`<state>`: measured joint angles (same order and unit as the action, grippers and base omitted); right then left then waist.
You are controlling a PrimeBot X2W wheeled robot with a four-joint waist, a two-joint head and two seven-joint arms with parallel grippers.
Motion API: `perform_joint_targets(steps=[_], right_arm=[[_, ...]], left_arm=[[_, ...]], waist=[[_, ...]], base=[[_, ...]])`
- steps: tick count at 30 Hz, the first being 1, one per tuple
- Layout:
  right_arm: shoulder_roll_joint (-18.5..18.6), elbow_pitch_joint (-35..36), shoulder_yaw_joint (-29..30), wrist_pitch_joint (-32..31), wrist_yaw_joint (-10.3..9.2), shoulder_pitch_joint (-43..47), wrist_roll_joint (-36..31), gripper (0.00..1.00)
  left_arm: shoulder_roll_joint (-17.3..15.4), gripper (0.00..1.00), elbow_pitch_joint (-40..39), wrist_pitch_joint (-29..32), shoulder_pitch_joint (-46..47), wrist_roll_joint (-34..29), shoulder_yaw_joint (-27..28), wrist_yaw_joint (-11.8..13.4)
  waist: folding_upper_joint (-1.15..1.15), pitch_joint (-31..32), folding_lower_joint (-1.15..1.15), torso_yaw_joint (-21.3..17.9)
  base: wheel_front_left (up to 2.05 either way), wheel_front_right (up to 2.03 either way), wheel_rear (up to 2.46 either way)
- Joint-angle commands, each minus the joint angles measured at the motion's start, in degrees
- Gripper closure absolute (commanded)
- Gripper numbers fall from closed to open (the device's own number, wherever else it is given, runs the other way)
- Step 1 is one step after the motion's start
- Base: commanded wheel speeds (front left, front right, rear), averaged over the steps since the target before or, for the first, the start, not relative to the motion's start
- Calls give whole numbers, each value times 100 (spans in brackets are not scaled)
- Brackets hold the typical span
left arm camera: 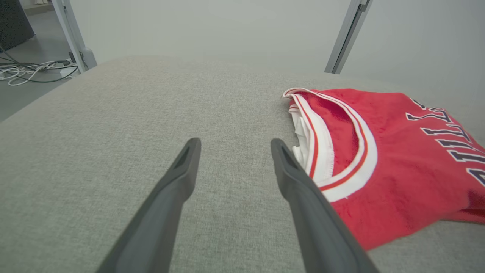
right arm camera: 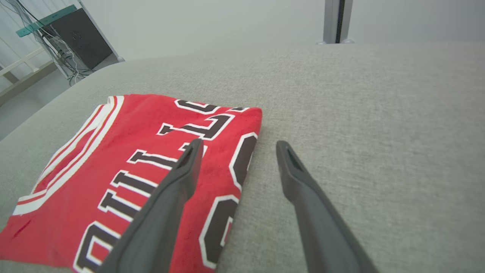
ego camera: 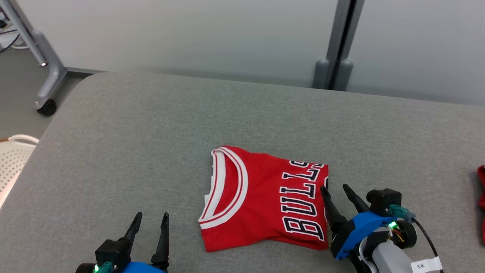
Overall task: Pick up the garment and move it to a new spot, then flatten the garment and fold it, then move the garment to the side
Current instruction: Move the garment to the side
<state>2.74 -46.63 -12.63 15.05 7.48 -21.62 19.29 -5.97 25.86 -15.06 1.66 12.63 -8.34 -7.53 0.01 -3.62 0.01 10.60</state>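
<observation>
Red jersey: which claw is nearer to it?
Right. The right claw is open with one finger over the jersey's lettered edge; the left claw, also open, stands apart off its collar side.

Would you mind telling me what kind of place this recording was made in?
Probably a lab or test workspace, not a home: a grey fabric-covered table backed by plain partition panels, loose cables on the floor, and a wheeled stand leg.

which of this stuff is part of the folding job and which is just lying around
Job: folded red jersey with black lettering; grey fabric surface; left gripper; right gripper.
Lying about: red cloth at the right edge; white perforated basket; grey wheeled stand leg.
</observation>
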Motion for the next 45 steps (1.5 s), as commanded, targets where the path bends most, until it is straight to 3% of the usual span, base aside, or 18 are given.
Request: perform_joint_targets(steps=[1,5,6,7,8,11,16,33,39,45], right_arm=[[30,-275,-9,15,3,-154,67,0],[31,-1092,-153,8,3,-297,316,0],[30,-1233,-287,-19,4,-302,401,5],[4,-1344,-419,-36,4,-256,550,59],[-13,-1373,-499,-39,4,-219,721,100],[-16,-1307,-665,-39,8,-232,864,100],[58,-714,-426,9,-2,-285,806,100],[28,805,-654,15,2,319,736,100],[25,1116,-570,17,3,516,630,100],[24,1415,-298,16,3,427,285,100]], left_arm=[[-46,0,-27,-12,132,62,-69,9],[-131,0,-38,-12,141,212,-185,9],[-144,0,-56,-12,139,243,-225,9],[-151,0,-77,-12,138,260,-247,9],[-150,0,-88,-12,133,287,-253,9],[-144,0,-146,-12,101,318,-285,9],[-119,0,-248,-12,1,289,-314,9],[90,0,-586,-13,-100,157,-323,8],[18,0,-699,-12,-21,102,-423,8],[-90,0,-720,-12,6,233,-520,8]], waist=[[-1,-317,-1,377],[-1,-375,-1,557],[-1,-380,-1,565],[-1,-383,-1,555],[-1,-379,-1,528],[-1,-345,-1,349],[-1,-210,-1,-257],[-1,-253,-1,-3510],[-1,-463,-1,-3974],[-1,-660,-1,-3980]], base=[[0,0,0],[0,0,0],[0,0,0],[0,0,0],[0,0,0],[0,0,0],[0,0,0],[0,0,0],[0,0,0],[0,0,0]])
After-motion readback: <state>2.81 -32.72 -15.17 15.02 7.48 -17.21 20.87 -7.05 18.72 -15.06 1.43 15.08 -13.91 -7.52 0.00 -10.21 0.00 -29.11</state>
